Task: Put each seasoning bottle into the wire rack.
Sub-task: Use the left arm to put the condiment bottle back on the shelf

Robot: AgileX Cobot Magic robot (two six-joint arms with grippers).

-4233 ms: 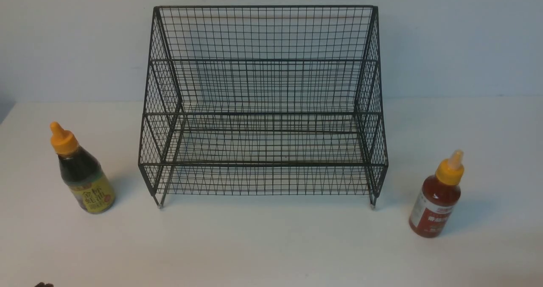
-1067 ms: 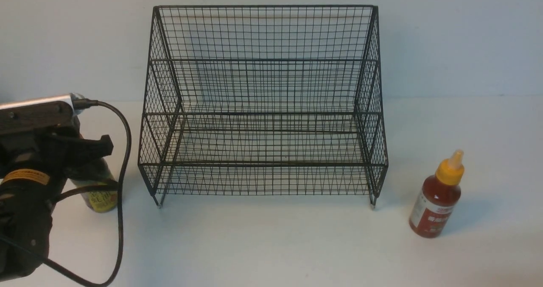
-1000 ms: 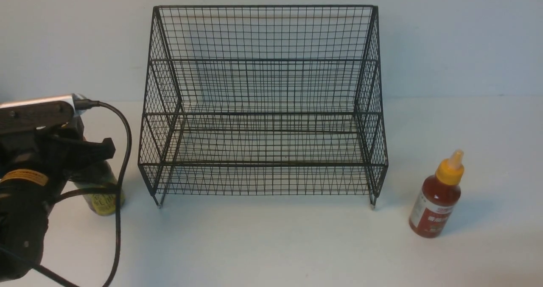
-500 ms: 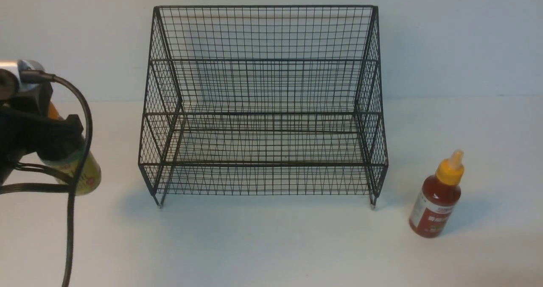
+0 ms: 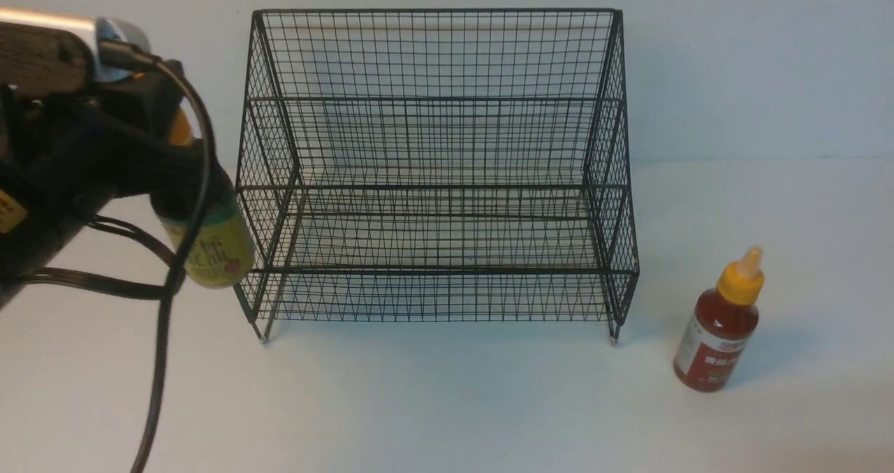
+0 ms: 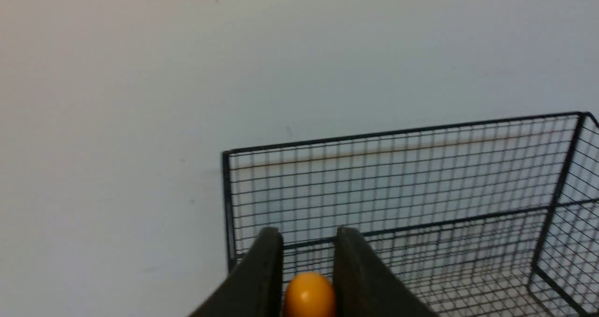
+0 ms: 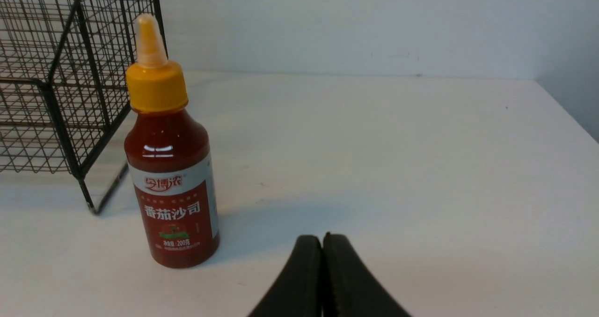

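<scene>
— Where do we see the dark bottle [image 5: 209, 249]?
— At the left of the frame, tilted, in the air above the tabletop [image 5: 447, 403], just beside the left side of the wire rack [image 5: 433, 144]. Our left tool [image 6: 309, 235] is clamped on it near the orange cap [image 6: 310, 294].
— And the red bottle [image 5: 719, 326]?
— It stands upright at the lower right, on the tabletop, apart from the rack. Our right tool [image 7: 322, 236] is pressed together and holds nothing.

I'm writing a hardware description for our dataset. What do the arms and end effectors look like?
The left arm is black, with a silver-edged wrist module, a yellow sticker and looping black cables. The left end effector and right end effector have dark, matte, tapering fingers.
</scene>
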